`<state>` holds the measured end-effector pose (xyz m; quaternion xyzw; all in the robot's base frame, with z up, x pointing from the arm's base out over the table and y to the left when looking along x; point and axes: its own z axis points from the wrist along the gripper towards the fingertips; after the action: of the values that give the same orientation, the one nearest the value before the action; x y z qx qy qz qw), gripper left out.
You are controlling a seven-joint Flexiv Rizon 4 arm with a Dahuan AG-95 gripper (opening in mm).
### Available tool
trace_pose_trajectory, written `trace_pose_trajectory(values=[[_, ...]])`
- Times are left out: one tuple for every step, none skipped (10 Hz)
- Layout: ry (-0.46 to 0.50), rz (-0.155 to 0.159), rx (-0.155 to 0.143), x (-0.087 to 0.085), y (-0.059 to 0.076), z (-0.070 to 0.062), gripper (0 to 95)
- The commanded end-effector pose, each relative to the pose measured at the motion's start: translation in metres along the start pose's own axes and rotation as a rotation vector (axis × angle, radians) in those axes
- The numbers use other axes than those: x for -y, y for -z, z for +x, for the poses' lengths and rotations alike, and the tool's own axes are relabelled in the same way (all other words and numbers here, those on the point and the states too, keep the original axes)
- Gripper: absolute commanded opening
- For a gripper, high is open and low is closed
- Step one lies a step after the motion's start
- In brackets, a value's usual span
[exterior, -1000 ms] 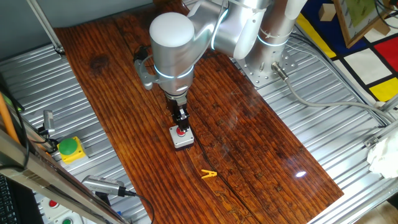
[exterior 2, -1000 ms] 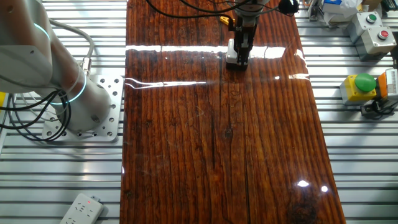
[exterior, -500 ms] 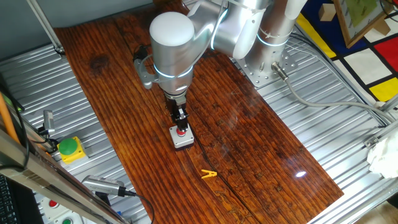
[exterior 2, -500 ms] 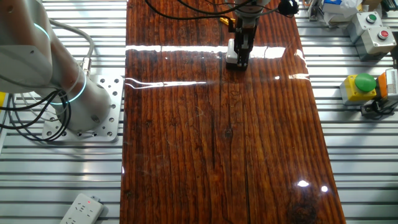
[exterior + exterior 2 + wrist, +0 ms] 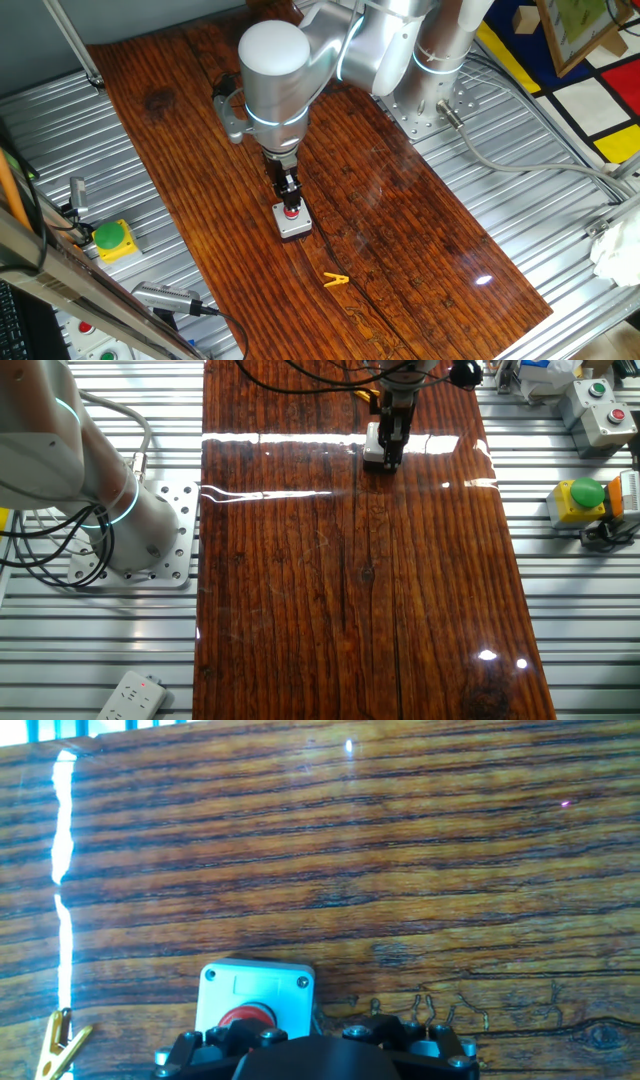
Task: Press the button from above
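Hand: the hand [image 5: 290, 200] hangs straight down from the arm's white wrist, its dark tip right over the red button; whether the tip actually touches the cap cannot be told from any view.
Hand state: cannot tell; no view shows the fingertips apart or together, and in the hand view only the black base of the hand [image 5: 310, 1055] fills the bottom edge.
Button: the red button [image 5: 291, 211] sits in the top of a square light-grey box [image 5: 293, 223]; in the hand view the button [image 5: 247, 1016] is half hidden behind the hand's base, with the box [image 5: 258, 992] showing a screw in each upper corner.
Box position: flat on the dark wooden desk [image 5: 400, 230], near the middle of its width in one fixed view; in the other fixed view the box [image 5: 375, 455] lies toward the far end of the desk [image 5: 350, 610], mostly covered by the hand [image 5: 392, 445].
Clothespin: a yellow clothespin [image 5: 336, 280] lies on the desk, near the box but apart from it; its tip shows at the lower left of the hand view [image 5: 55, 1042].
Other controls: a green dome button on a yellow box [image 5: 112, 239] stands off the desk on the ribbed metal surface, well apart from the grey box.
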<state>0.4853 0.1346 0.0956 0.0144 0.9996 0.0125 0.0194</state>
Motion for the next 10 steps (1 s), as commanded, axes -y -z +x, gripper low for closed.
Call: trace_pose_trajectory(values=[[0.000,0.002,0.001,0.0004,-0.0013,-0.0008,76.0],[0.000,0.003,0.001,0.0006,-0.0016,-0.0009,76.0],[0.000,0.003,0.000,0.0008,-0.0021,-0.0011,76.0],[0.001,0.004,0.000,0.0011,-0.0030,-0.0015,76.0],[0.002,0.004,-0.001,0.0013,-0.0035,-0.0017,76.0],[0.002,0.006,-0.001,0.0019,-0.0048,-0.0021,76.0],[0.002,0.004,-0.001,0.0024,-0.0060,-0.0026,57.0],[0.002,0.004,-0.001,0.0027,-0.0070,-0.0030,57.0],[0.004,0.004,-0.001,0.0033,-0.0086,-0.0036,57.0],[0.005,0.004,0.000,0.0035,-0.0099,-0.0040,57.0]])
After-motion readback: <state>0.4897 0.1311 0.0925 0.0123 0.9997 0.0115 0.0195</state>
